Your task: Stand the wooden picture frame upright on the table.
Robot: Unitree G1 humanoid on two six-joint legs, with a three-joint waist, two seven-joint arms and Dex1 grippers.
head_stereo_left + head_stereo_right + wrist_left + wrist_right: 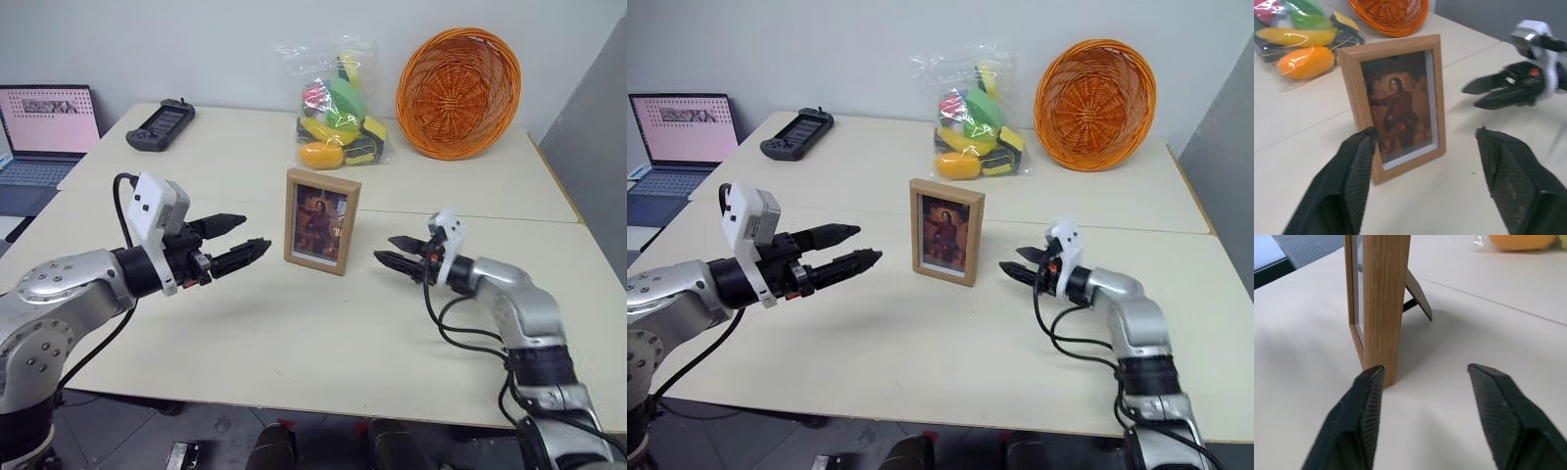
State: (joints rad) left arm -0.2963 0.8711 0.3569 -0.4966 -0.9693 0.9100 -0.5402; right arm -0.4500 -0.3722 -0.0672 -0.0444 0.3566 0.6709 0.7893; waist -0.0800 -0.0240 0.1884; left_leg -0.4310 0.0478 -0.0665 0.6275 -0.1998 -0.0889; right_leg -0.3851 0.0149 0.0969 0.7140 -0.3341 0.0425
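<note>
The wooden picture frame stands upright mid-worktop on its fold-out stand flap. Left hand and right hand flank it – fingers spread, empty, pointing inward, clear of it. Behind the frame: a clear bag of toy fruit, then an empty orange wicker basket tipped against the wall.

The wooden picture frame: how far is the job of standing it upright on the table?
Done, it seems: the wooden picture frame stands upright on the table, its portrait facing the robot, propped by the fold-out stand flap behind it. In hand: nothing; the left gripper and the right gripper sit on either side of the frame, jaws open, apart from it. Left: probably only drawing the arms away.
</note>
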